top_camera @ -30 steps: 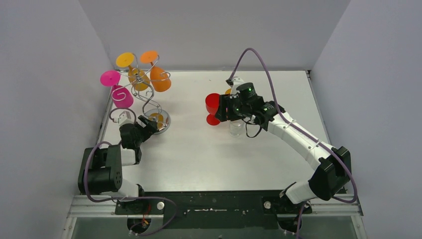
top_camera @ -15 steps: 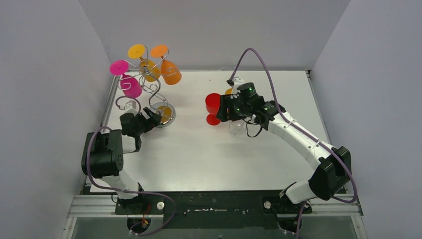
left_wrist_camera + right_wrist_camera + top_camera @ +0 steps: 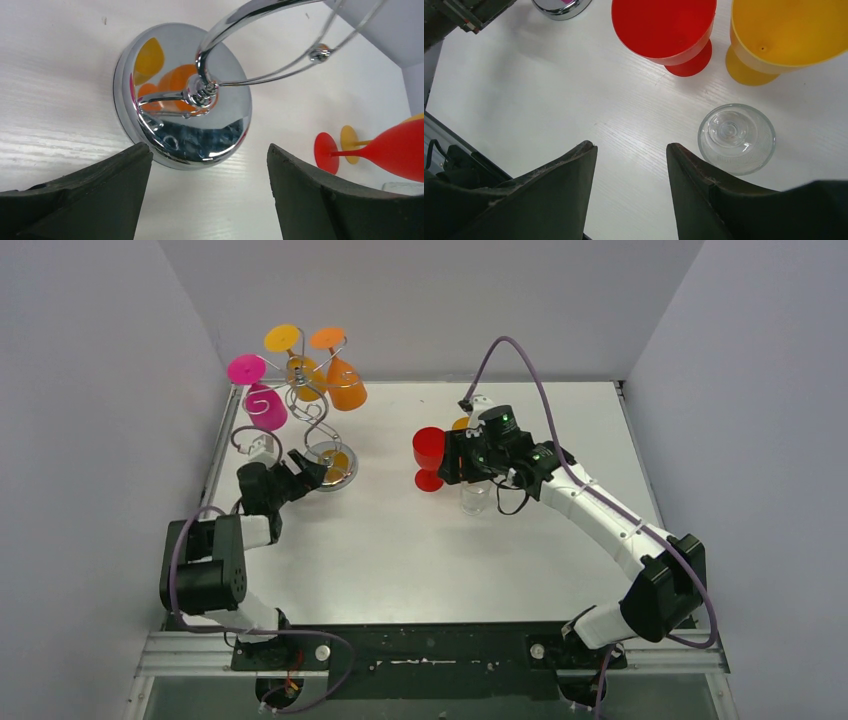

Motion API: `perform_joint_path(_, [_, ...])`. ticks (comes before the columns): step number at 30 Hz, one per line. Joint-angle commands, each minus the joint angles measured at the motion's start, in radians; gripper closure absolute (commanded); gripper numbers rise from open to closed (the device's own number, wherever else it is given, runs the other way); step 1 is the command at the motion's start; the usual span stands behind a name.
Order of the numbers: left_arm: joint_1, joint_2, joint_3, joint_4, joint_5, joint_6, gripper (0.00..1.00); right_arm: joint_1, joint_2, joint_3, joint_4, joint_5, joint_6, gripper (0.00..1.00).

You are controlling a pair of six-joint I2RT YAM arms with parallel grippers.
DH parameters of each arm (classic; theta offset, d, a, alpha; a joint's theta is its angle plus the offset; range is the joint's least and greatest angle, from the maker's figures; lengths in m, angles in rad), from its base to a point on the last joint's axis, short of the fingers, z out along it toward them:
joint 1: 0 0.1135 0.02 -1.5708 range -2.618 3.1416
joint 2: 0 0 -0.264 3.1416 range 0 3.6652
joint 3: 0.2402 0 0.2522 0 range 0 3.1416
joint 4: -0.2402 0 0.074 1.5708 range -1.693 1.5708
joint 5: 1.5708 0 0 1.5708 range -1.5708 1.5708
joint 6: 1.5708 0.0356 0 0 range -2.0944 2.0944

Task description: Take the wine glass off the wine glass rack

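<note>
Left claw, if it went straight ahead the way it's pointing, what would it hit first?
Most likely the shiny round base of the wine glass rack, sitting just ahead between the fingers of the open left claw; the remaining gap is hard to judge.

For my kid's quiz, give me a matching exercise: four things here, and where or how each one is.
1 pink glass
2 red glass
3 left gripper
4 right gripper

A open, near the clear glass
B hanging from the rack
C open, facing the rack's base
D standing on the table

Pairs: 1-B, 2-D, 3-C, 4-A
</note>
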Motion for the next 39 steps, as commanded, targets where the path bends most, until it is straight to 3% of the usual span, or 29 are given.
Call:
perform_joint_path(1, [-0.001,-0.191,-0.054,-0.054,-0.045,-0.01,0.17,-0.011,-0.039,0.037,0.015,0.021,-0.006,0.46])
perform_joint_path(5, [0.001,-0.366,-0.096,-0.221,-0.139,-0.032,0.17,-0.017,-0.061,0.036,0.024,0.02,0.006,0.45])
perform_joint_path(9, [0.032,-0.615,-0.18,-0.361,-0.249,-0.204,0.19,-0.022,-0.09,0.029,0.031,0.035,0.014,0.43])
perform_joint_path(12, [0.078,-0.746,-0.123,-0.528,-0.313,-0.209,0.19,-0.034,-0.116,0.017,0.039,0.038,0.022,0.41])
perform_joint_path(16, [0.172,-0.765,0.035,-0.799,-0.364,-0.144,0.18,-0.048,-0.145,0.007,0.039,0.047,0.022,0.39])
perform_joint_path(24, [0.297,-0.712,0.316,-0.962,-0.43,-0.186,0.17,-0.066,-0.184,-0.001,0.021,0.061,0.01,0.37])
perform_joint_path(26, [0.329,-0.673,0.404,-0.943,-0.369,-0.186,0.15,-0.07,-0.193,-0.002,0.017,0.061,0.007,0.36])
perform_joint_path(33, [0.436,-0.466,0.593,-0.618,0.159,-0.333,0.14,-0.077,-0.211,0.013,0.005,0.075,-0.008,0.32])
perform_joint_path(39, [0.431,-0.317,0.635,-0.417,0.358,-0.456,0.17,-0.083,-0.226,0.013,0.009,0.055,0.003,0.29])
